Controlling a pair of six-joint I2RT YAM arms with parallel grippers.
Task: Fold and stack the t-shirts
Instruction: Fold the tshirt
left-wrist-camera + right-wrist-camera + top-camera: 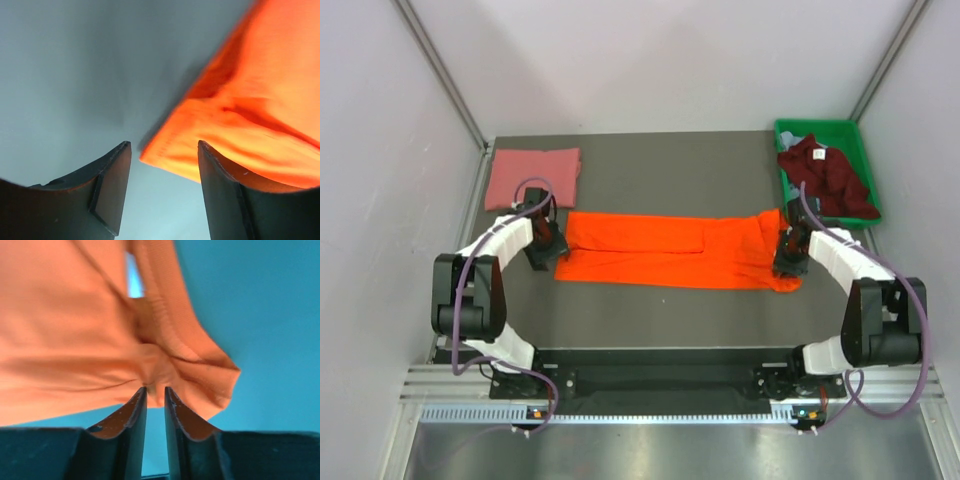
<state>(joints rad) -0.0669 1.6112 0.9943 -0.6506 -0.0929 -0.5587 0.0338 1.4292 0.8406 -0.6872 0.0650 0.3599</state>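
Top external: orange t-shirt [670, 250] lies lengthwise across tabletop [650, 170], one end at each arm. Left fingers [112, 190] wide, empty, hem corner just ahead-right. Right fingers [131, 415] barely parted at bunched cloth; grip unclear.

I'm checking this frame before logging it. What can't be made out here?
- Right wrist view: whether the right end effector grips the orange shirt; its tips show in front of bunched cloth.
- Top view: the blue-grey shirt, mostly under the maroon shirt in the bin.
- Left wrist view: the orange shirt, blurred and cut off at the edges.
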